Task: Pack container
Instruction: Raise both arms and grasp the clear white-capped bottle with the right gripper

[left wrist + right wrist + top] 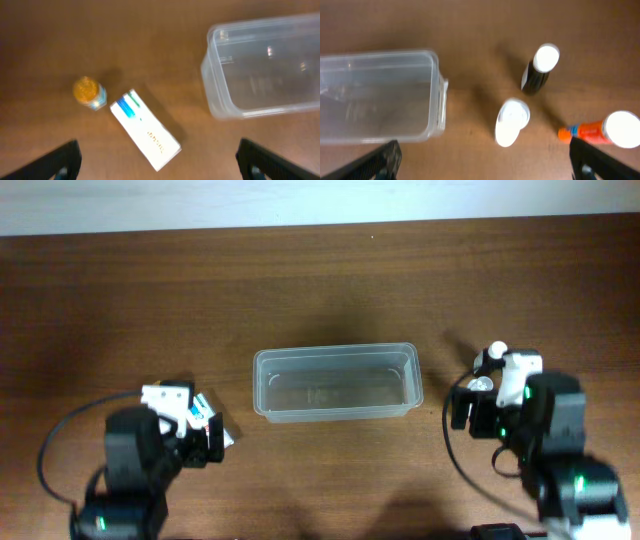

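The clear plastic container (335, 381) stands empty in the middle of the table; it also shows in the left wrist view (265, 65) and the right wrist view (377, 95). My left gripper (157, 162) is open and empty above a white box with blue and green stripes (145, 129) and a small bottle with an orange cap (89, 92). My right gripper (485, 162) is open and empty above a white bottle (511, 121), a black bottle with a white cap (540, 70) and an orange bottle with a white cap (600, 130).
The wooden table (320, 290) ends at a pale wall at the back. The left arm (140, 465) stands at the front left and the right arm (540, 440) at the front right, each with a black cable looping beside it.
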Controlling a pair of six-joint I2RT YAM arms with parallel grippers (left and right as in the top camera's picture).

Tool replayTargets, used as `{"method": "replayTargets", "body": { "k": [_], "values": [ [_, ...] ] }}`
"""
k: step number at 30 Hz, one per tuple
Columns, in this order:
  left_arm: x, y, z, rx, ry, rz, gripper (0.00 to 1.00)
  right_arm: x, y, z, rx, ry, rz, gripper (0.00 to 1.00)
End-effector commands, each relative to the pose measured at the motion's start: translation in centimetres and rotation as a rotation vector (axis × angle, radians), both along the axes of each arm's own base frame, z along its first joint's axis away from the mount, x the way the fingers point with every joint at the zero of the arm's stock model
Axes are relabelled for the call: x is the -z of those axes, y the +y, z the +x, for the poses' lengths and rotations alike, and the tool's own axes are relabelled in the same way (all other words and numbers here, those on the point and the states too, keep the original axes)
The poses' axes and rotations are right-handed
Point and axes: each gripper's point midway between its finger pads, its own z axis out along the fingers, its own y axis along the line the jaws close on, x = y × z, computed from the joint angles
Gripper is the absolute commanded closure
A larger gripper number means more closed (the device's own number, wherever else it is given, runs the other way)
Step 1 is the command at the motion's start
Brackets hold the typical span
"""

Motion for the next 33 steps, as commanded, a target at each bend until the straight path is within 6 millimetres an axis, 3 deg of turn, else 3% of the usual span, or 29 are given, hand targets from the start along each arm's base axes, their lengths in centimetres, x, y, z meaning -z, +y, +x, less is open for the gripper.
{"method": "replayTargets", "body": {
  "k": [1, 5, 11, 16, 21, 25, 33],
  "values": [
    [-1.1, -1.4, 1.3, 0.045, 0.125, -0.068, 0.01, -0.8, 0.3, 1.4, -0.003, 0.115, 0.011, 0.02],
    [0.2, -1.4, 2.0, 0.040, 0.270, -0.068, 0.01, 0.4, 0.1, 2.6, 0.017, 0.242, 0.007, 0.02],
    [3.1, -1.4, 2.3, 0.035, 0.403, -0.068, 0.00, 4.3, -1.8, 3.6, 0.174, 0.390, 0.071, 0.01],
    [4.0, -1.4, 2.4, 0.033, 0.439, -0.068, 0.01, 7.5, -2.6, 3.8, 0.202, 0.512, 0.086, 0.00],
    [4.0, -1.4, 2.4, 0.033, 0.440, -0.067, 0.01, 9.9, -2.6, 3.7, 0.201, 0.606, 0.084, 0.07],
    [4.0, -1.4, 2.4, 0.033, 0.440, -0.067, 0.01, 10.3, -2.6, 3.7, 0.202, 0.622, 0.083, 0.20],
    [4.0, -1.4, 2.4, 0.034, 0.440, -0.068, 0.01, 9.7, -2.6, 3.7, 0.201, 0.602, 0.083, 0.31]
  ]
}}
